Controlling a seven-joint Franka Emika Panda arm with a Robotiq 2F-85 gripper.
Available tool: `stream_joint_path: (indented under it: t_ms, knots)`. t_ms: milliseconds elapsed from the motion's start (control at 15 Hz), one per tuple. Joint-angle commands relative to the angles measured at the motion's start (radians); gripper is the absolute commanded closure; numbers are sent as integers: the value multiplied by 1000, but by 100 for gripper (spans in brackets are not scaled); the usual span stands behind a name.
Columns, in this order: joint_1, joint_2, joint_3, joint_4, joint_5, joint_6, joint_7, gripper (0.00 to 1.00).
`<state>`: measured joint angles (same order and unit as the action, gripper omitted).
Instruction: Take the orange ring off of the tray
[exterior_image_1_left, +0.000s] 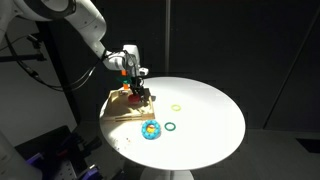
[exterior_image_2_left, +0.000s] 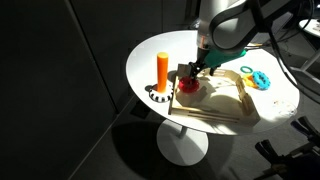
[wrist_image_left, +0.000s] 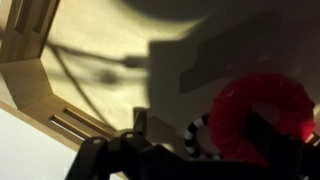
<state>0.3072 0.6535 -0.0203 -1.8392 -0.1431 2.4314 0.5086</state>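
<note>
While the end effector (exterior_image_2_left: 190, 78) stands low at the orange ring (exterior_image_2_left: 187, 87), which lies on the tray (exterior_image_2_left: 222, 108), it is fully open; nothing is grasped yet, and the next move needs a firm grip and a lift clear.

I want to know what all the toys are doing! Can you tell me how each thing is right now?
orange ring: on the tray, at the gripper's tips, not taken off yet.
tray: lying flat on the table.
orange peg: standing upright at the tray's corner.
gripper: lowered onto the orange ring; fully open.
green ring: flat on the table, off the tray.
pale yellow ring: flat on the table, off the tray.
</note>
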Motion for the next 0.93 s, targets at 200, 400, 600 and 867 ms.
stream_joint_path:
  t_ms: [200, 400, 600, 867]
  knots:
    - [35, 65, -24, 88, -1, -11, 17, 0]
    - [40, 80, -27, 102, 1, -13, 15, 34]
    - [42, 85, -28, 110, 3, -16, 13, 60]
    - [39, 45, -30, 110, 5, -22, 8, 92]
